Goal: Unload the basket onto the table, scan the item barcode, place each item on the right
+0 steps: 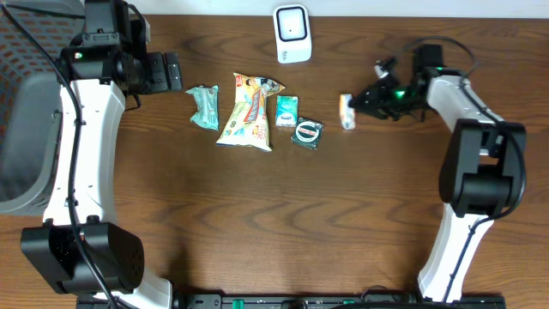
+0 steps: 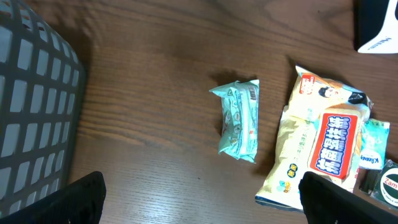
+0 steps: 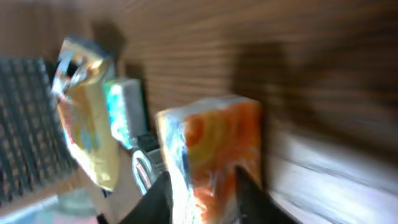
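Observation:
My right gripper carries a small orange-and-white packet (image 1: 346, 112) above the table. In the blurred right wrist view this packet (image 3: 211, 155) stands between the two dark fingers of my right gripper (image 3: 202, 199), one finger at each side. From above, the right gripper (image 1: 362, 101) is just right of the packet. The white scanner (image 1: 292, 33) stands at the back centre, left of and beyond it. My left gripper (image 1: 176, 72) hovers open and empty at the left; its wrist view shows a teal packet and a yellow snack bag on the wood.
A teal packet (image 1: 204, 106) (image 2: 239, 118), a yellow snack bag (image 1: 249, 112) (image 2: 323, 143), a small green-white packet (image 1: 286, 110) and a dark round-labelled packet (image 1: 307, 132) lie mid-table. A grey basket (image 1: 26, 112) (image 2: 37, 112) stands at the left edge.

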You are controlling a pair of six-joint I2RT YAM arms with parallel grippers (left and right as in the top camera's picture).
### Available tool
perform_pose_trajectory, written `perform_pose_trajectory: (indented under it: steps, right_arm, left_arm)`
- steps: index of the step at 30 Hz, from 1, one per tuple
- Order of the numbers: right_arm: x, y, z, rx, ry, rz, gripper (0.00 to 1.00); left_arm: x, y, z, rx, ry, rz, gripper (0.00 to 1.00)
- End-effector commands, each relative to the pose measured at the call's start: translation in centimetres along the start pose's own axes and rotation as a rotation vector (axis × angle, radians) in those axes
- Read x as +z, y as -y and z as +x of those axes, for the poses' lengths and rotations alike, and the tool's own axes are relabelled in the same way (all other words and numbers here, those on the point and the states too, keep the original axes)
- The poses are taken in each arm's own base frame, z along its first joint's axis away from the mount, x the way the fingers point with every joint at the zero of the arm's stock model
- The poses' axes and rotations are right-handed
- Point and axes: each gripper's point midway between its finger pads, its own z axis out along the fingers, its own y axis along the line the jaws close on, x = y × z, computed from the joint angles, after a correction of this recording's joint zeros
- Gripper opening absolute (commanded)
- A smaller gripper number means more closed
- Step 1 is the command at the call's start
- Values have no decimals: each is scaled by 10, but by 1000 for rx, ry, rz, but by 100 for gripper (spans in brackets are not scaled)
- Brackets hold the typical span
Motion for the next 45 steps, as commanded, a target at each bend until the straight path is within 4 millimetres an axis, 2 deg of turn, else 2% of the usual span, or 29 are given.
perform_pose_trajectory:
  steps: [1, 5, 9, 11, 13, 16, 21, 24, 26, 28, 30, 33, 38, 41, 45]
  right_arm:
    - [-18, 13, -12, 23, 33, 47, 30]
    - [-37, 19, -21, 36, 42, 148, 31]
    - [-53, 11, -23, -5, 13, 260, 31]
    - [-53, 0, -20, -45, -10, 289, 31]
    - [-43, -17, -15, -108, -43, 284, 31]
    - [-24, -32, -6, -170, -79, 303, 31]
    - [7, -41, -1, -292, -82, 522, 30]
    - [17, -44, 1, -328, -62, 633, 30]
    - [24, -50, 4, -360, -59, 676, 33]
    - [29, -54, 6, -384, -46, 732, 46]
    - [29, -52, 5, -377, -10, 821, 54]
    - [30, -48, 7, -369, 23, 922, 58]
    - [52, -36, 19, -378, -32, 948, 64]
    - [64, -20, 25, -359, -68, 964, 63]
    - [76, -2, 32, -325, -101, 983, 50]
  left_arm:
    - [0, 0, 2, 15, -8, -2, 98]
    - [0, 0, 2, 15, -8, -2, 98]
    - [0, 0, 2, 15, -8, -2, 98]
    - [0, 0, 2, 15, -8, -2, 98]
    - [0, 0, 2, 15, -8, -2, 98]
    - [0, 0, 2, 15, -8, -2, 98]
    - [0, 0, 2, 15, -8, -2, 98]
    - [0, 0, 3, 15, -8, -2, 98]
    - [0, 0, 2, 15, -8, -2, 98]
    - [0, 0, 2, 15, -8, -2, 98]
    - [0, 0, 2, 15, -8, -2, 98]
    - [0, 0, 2, 15, -8, -2, 98]
    - [0, 0, 3, 15, -8, -2, 98]
    - [0, 0, 2, 15, -8, -2, 98]
    - [0, 0, 2, 15, -8, -2, 98]
